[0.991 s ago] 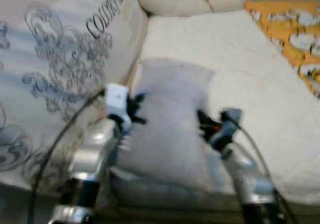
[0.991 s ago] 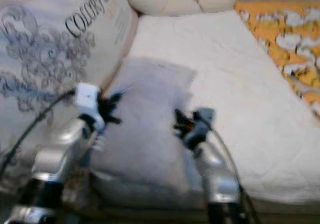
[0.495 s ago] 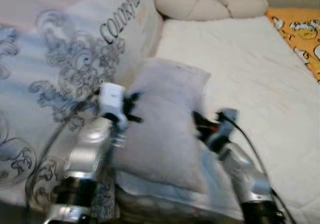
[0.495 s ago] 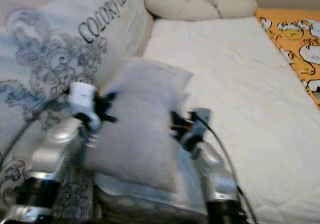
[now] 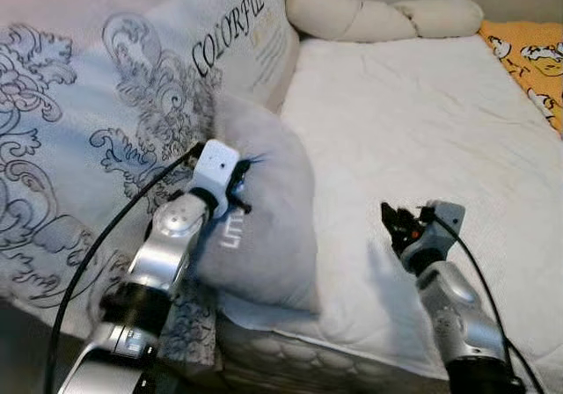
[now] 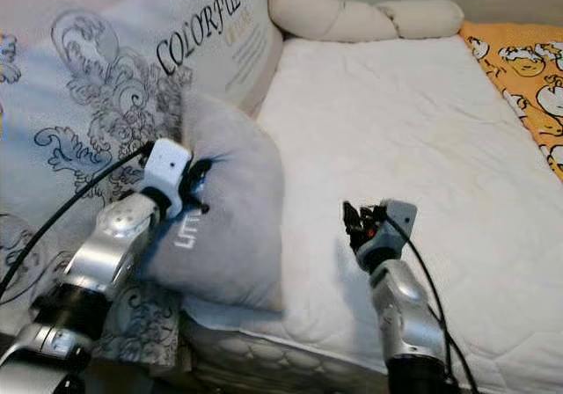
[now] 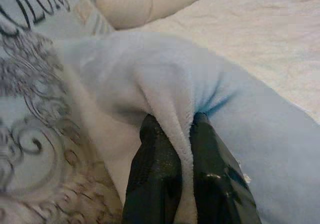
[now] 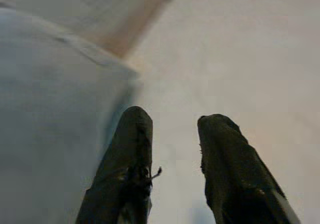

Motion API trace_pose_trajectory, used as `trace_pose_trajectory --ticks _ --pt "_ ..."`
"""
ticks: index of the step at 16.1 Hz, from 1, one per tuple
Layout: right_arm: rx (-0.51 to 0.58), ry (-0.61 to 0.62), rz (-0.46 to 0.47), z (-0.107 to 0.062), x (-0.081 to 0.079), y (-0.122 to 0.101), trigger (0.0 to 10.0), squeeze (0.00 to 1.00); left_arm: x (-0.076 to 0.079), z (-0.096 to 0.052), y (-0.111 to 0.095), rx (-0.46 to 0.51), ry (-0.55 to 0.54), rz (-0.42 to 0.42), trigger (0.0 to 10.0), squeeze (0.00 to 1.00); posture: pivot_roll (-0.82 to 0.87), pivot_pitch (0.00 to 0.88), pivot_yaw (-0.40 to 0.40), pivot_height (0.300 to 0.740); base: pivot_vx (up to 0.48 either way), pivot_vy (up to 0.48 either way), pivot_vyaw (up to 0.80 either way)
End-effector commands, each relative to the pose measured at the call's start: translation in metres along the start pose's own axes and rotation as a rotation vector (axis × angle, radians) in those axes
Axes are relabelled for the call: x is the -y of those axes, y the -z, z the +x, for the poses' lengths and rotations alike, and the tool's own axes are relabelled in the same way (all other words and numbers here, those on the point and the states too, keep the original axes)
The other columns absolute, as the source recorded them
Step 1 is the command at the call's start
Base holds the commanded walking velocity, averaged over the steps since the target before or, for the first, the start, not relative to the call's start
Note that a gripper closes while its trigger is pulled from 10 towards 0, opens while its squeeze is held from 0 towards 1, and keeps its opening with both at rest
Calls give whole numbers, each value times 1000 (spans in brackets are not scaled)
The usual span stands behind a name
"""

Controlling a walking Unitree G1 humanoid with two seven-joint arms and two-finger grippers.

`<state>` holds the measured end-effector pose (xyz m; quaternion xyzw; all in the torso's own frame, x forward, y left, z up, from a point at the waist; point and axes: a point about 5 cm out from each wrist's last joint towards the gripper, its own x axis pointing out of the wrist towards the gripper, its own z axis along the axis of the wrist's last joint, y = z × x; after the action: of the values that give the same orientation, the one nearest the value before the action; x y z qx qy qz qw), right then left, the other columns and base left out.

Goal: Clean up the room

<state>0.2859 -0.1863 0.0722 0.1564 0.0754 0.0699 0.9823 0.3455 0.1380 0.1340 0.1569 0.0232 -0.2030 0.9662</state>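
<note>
A grey fleece cushion (image 5: 264,218) stands on its edge at the left side of the white mattress (image 5: 413,130), leaning against a large patterned pillow (image 5: 106,139). My left gripper (image 5: 239,186) is shut on the cushion's upper left edge; in the left wrist view a fold of grey fabric (image 7: 172,114) is pinched between the black fingers (image 7: 155,169). My right gripper (image 5: 393,221) is open over the bare mattress, to the right of the cushion and apart from it. Its two fingers (image 8: 125,159) have nothing between them.
A cream knotted bolster (image 5: 369,16) lies along the head of the bed. An orange patterned blanket (image 5: 532,55) sits at the far right. The mattress's quilted front edge (image 5: 290,359) is just below my arms.
My right gripper has let go of the cushion and drawn off to the right. The left gripper still holds the cushion on its edge against the patterned pillow. The camera has shifted too.
</note>
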Motion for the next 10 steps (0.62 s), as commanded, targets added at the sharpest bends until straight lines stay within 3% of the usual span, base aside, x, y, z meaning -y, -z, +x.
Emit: trace_pose_trajectory --ticks 1,2,4,6,7,10 --pt "49 -87 7 1 -9 -11 10000 1000 -7 3 -13 58 -4 50 10000 0 22 0 117 740 0 0 0" --pt "52 -201 -8 -2 -15 -18 10000 1000 -8 7 -12 55 33 106 10000 0 20 0 118 740 0 0 0" --pt "5 -417 -130 -11 -26 -21 10000 1000 -17 17 -16 32 85 212 10000 0 20 0 119 740 0 0 0" --pt "-35 -515 -159 -16 -31 -21 10000 1000 -29 21 -21 1 78 264 10000 0 20 0 121 740 0 0 0" --pt "-46 -644 -144 -24 -42 -29 10000 1000 -45 23 -23 -56 52 309 10000 0 18 0 128 740 0 0 0" --pt "-44 -701 -171 -27 -47 -33 10000 1000 -58 22 -17 -120 -6 340 10000 0 15 0 138 740 0 0 0"
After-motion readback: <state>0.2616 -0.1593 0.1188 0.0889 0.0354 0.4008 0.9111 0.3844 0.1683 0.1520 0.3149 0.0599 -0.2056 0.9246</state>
